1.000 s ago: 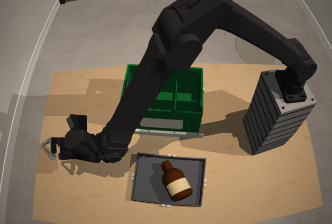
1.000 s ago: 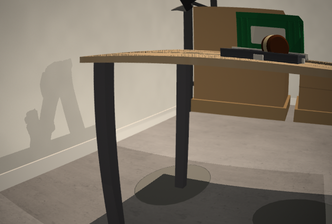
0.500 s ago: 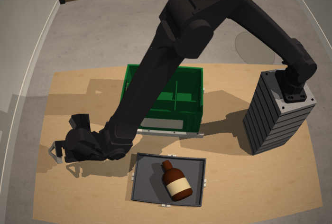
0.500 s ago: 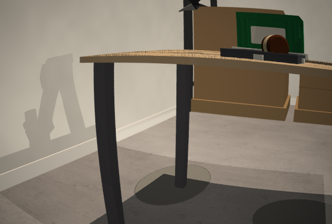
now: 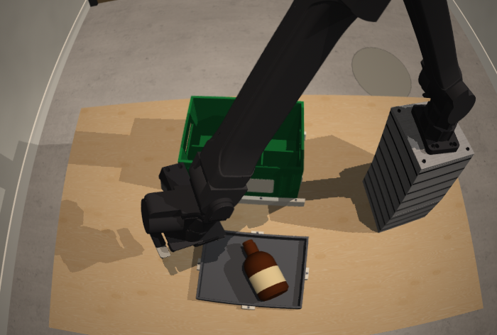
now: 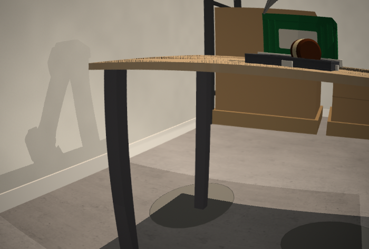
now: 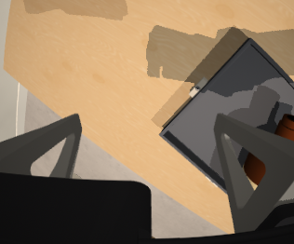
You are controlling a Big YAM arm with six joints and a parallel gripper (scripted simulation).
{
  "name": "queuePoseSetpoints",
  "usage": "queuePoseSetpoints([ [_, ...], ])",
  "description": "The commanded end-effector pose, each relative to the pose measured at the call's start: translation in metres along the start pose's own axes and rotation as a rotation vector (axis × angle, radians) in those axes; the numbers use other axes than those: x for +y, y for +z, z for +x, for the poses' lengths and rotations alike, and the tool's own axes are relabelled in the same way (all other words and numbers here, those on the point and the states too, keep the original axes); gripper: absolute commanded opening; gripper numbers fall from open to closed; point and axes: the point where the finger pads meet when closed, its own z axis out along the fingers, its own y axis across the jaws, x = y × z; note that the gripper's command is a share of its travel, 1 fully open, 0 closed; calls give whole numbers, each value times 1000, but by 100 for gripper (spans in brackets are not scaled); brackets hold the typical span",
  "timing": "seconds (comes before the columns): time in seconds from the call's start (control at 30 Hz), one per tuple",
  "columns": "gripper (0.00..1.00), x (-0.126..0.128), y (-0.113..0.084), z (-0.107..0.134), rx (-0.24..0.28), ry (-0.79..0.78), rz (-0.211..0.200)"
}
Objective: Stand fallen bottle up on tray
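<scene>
Gripper: we are holding it spread fully wide, with nothing between the fingers [image 5: 188,242] [image 6: 250,6]; it is hanging tilted above the table [image 5: 381,266] [image 6: 148,65] [image 7: 87,70], apart from the bottle.
Bottle: brown, cream label, one; it [image 5: 265,272] [image 6: 308,49] [image 7: 289,128] is lying on its side inside the tray, its neck pointing towards the crate.
Tray: grey, shallow, loose; it [image 5: 216,282] [image 6: 265,58] [image 7: 204,121] is sitting flat beside the crate, so we are counting its rim as something to keep off.
Crate: green, loose; it [image 5: 287,178] [image 6: 271,37] is standing level, and we are planning a path that is giving its near wall room.
Step in hand: approach; we are judging that we are needing to swing over the tray, lining the fingers up across the bottle before lowering.
Grip: we are favouring the neck or shoulder, closing gently, never pressing down into the tray.
Turn: we are aiming to raise the neck in a slow arc, keeping the base low, releasing only once it is standing flat.
</scene>
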Motion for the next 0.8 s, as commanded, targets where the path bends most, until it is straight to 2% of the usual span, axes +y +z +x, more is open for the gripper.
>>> queuePoseSetpoints([
  [0.0, 100, -34, -34, 18, 59, 42, 122],
  [0.07, 100, -71, -55, 31, 106, 51, 234],
  [0.1, 100, -86, -65, 35, 123, 54, 277],
  [0.17, 100, -106, -78, 41, 144, 60, 337],
  [0.2, 100, -111, -81, 42, 150, 64, 354],
  [0.27, 100, -111, -81, 42, 150, 64, 354],
  [0.3, 100, -94, -81, 30, 145, 92, 330],
  [0.37, 100, -97, -82, 30, 146, 92, 337],
  [0.43, 100, -114, -77, 35, 149, 85, 373],
  [0.47, 0, -115, -76, 39, 151, 76, 375],
  [0.77, 0, -112, -76, 41, 151, 72, 364],
])
